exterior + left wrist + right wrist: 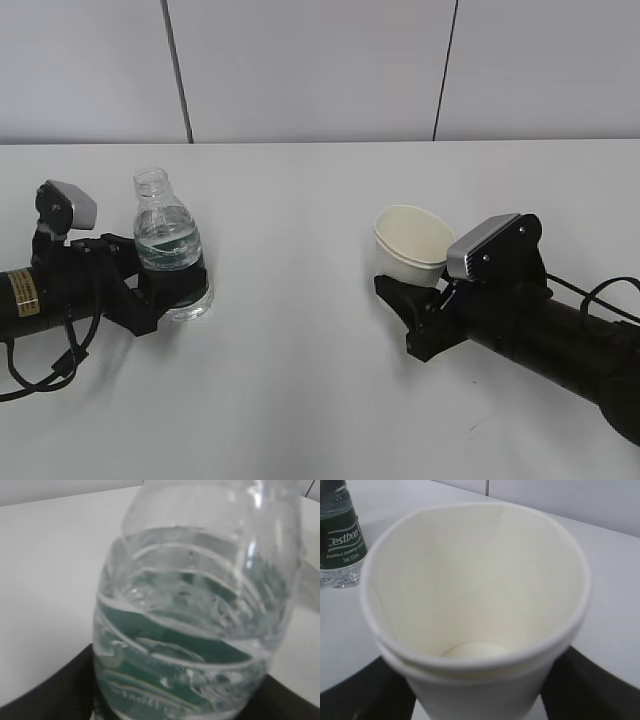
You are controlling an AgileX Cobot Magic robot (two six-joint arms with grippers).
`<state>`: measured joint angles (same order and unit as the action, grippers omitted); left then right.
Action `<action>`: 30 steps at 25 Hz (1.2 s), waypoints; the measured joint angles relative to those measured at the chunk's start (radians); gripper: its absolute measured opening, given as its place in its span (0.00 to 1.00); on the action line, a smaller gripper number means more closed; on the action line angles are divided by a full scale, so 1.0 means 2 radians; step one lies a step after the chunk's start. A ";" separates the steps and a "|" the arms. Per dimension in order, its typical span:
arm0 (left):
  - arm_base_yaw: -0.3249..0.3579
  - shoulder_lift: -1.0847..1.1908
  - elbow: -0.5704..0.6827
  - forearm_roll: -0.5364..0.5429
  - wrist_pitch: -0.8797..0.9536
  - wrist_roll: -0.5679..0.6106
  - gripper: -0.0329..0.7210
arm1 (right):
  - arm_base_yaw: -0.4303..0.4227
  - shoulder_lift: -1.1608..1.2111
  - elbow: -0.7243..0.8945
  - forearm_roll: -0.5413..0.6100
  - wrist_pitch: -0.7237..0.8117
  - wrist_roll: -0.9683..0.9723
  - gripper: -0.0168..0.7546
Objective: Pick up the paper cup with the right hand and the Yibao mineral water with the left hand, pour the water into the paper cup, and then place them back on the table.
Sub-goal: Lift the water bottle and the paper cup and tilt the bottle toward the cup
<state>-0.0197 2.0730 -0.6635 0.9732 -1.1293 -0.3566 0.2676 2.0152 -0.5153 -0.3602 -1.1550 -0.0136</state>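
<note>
Between the jaws of the left hand stands the Yibao mineral water, upright on the table, its base down among the black fingers and its capless neck well above them. The jaws flank the lower body of the bottle closely, yet whether they have clenched on it or only bracket it I cannot tell; the left wrist view shows dark finger edges at either lower corner with the green label filling the space between them. Across from it, the right hand has the paper cup seated between its jaws, which press on the cup's lower wall: the rim is squeezed slightly out of round in the right wrist view, so I judge this a real grasp. The cup leans, mouth tipped up and toward the right arm, and it looks raised a little off the table, though the arm hides its base. Its inside is dry and empty. As for progress, the cup pickup seems done or nearly so, the bottle pickup is at the closing stage with the bottle unlifted, and the pour and the setting back of both things remain. By count: one bottle, one cup, two arms with one gripper each, and nothing else on the white surface near either tool.
</note>
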 joint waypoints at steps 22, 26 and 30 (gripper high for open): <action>0.000 -0.032 0.000 0.032 0.046 -0.017 0.60 | 0.000 0.000 0.000 -0.013 0.000 0.000 0.70; 0.000 -0.069 0.000 0.042 0.069 -0.037 0.60 | 0.000 0.000 0.000 -0.022 0.000 0.000 0.70; 0.000 -0.104 0.000 0.077 0.071 -0.076 0.60 | 0.000 0.000 -0.018 -0.043 0.001 0.000 0.70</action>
<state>-0.0197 1.8657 -0.6635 1.1266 -0.9866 -0.5090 0.2676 2.0152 -0.5517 -0.4464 -1.1532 -0.0136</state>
